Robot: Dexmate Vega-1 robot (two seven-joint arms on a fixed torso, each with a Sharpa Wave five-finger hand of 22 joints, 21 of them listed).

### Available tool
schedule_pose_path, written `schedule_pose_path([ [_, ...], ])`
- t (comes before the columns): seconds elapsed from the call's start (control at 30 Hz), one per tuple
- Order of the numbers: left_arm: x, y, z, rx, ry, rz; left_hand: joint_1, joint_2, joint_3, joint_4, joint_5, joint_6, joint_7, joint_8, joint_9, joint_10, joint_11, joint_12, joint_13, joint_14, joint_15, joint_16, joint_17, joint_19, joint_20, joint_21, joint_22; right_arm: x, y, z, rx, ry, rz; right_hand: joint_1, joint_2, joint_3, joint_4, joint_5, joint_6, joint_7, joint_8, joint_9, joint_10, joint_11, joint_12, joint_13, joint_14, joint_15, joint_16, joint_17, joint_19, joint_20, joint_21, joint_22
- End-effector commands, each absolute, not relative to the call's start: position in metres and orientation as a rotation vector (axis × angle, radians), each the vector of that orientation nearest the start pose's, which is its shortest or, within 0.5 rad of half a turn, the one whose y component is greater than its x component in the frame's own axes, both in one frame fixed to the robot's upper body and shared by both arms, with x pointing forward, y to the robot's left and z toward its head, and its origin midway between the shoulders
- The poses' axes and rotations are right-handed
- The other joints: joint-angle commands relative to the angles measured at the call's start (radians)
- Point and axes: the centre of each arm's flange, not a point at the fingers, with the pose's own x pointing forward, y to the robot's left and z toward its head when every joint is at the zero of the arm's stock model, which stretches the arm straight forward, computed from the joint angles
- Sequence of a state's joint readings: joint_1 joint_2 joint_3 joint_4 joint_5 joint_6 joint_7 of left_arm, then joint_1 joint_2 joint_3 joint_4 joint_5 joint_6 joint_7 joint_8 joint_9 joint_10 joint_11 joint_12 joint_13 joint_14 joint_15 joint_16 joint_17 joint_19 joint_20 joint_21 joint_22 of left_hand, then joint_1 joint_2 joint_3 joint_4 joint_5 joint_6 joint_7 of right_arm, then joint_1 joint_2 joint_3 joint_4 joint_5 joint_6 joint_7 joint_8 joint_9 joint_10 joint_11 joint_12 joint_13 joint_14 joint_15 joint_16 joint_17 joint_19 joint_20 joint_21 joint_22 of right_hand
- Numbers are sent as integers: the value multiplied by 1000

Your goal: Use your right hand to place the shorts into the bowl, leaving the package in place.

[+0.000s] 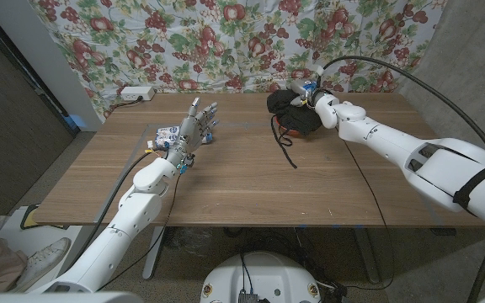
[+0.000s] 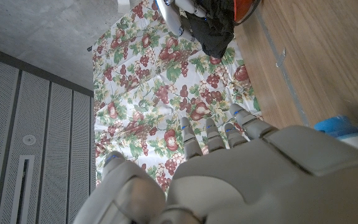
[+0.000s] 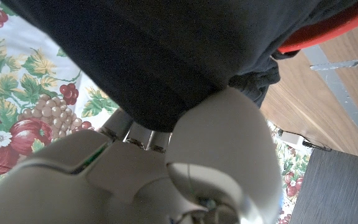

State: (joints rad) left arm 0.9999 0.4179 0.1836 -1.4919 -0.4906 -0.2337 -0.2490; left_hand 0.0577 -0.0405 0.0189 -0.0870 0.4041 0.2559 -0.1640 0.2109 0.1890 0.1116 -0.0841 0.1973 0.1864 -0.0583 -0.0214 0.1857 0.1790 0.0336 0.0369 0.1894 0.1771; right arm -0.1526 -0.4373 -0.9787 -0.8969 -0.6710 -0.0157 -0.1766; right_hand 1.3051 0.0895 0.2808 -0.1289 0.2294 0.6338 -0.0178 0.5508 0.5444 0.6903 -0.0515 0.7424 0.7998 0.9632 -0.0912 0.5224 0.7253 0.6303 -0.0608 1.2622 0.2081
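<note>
The right hand (image 1: 308, 94) grips the black shorts (image 1: 291, 111), bunched over the orange bowl (image 1: 298, 130) at the counter's (image 1: 251, 181) one o'clock. The left hand (image 1: 194, 126) stands open at ten o'clock, beside the package (image 1: 167, 132).

The right hand (image 1: 308, 94) holds the dark shorts (image 1: 291, 110) over the orange bowl (image 1: 297, 129) on the counter (image 1: 251, 181). Well apart from the bowl, the left hand (image 1: 194, 128) stands with fingers (image 1: 199, 112) spread beside the package (image 1: 169, 133).
</note>
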Motion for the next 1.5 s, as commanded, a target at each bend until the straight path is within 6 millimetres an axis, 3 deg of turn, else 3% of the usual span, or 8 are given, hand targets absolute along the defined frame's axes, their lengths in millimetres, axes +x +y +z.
schedule_pose_path([
  [0.03, 610, 265, -35, 32, -652, -380, 9, 8, -5, 1, 4, 5, 1, 4, 1, 8, 2, 9, 3, -5, 8, 4, 2, 3, -3, 8, 2, 731, -189, 122, -1639, -643, -170, -1, 16, 79, -23, 7, 11, -1, -2, 5, 73, -68, 2, 4, 52, -146, -5, 5, -7, -108, 7, -1],
  [0.67, 614, 266, -39, 22, -646, -375, 13, 11, -8, 1, 5, 10, -11, 2, 1, 27, -2, 15, 3, -5, 6, 4, 2, 4, -6, 8, 2, 731, -189, 122, -1642, -655, -180, -63, 1, 87, -1, 20, -28, -10, -44, -18, 67, -55, -61, -86, 18, -147, -112, -86, -69, -108, -5, -21],
  [0.9, 616, 265, -38, 21, -648, -382, 14, 12, -8, 0, 5, 10, -10, 1, 2, 32, -3, 16, 3, -4, 6, 5, 2, 4, -7, 8, 2, 729, -190, 123, -1645, -656, -175, -138, -19, 67, 29, 36, -43, -6, -69, -34, 65, -47, -95, -137, 12, -144, -152, -116, -88, -119, -6, -22],
  [1.2, 616, 263, -36, 22, -652, -387, 15, 12, -10, 0, 5, 12, -9, 1, 2, 33, -3, 15, 4, -4, 6, 5, 2, 3, -6, 8, 2, 728, -191, 122, -1647, -641, -158, -258, -71, 29, 70, 87, -61, 2, -109, -61, 50, -35, -142, -207, -5, -137, -211, -159, -110, -128, -23, -28],
  [1.4, 616, 262, -35, 26, -652, -393, 15, 13, -10, 0, 5, 12, -10, 0, 2, 38, -6, 17, 4, -4, 7, 5, 2, 2, -7, 8, 2, 726, -192, 123, -1648, -626, -147, -296, -89, 17, 84, 116, -83, 7, -133, -71, 23, -25, -159, -219, -32, -139, -239, -174, -123, -130, -41, -32],
  [1.5, 617, 261, -35, 26, -659, -396, 16, 13, -11, 0, 5, 12, -8, 0, 2, 37, -4, 16, 4, -4, 7, 5, 2, 2, -8, 8, 2, 724, -192, 124, -1650, -626, -142, -341, -97, 1, 106, 137, -94, 10, -147, -77, 7, -18, -172, -230, -45, -135, -253, -182, -123, -131, -51, -31],
])
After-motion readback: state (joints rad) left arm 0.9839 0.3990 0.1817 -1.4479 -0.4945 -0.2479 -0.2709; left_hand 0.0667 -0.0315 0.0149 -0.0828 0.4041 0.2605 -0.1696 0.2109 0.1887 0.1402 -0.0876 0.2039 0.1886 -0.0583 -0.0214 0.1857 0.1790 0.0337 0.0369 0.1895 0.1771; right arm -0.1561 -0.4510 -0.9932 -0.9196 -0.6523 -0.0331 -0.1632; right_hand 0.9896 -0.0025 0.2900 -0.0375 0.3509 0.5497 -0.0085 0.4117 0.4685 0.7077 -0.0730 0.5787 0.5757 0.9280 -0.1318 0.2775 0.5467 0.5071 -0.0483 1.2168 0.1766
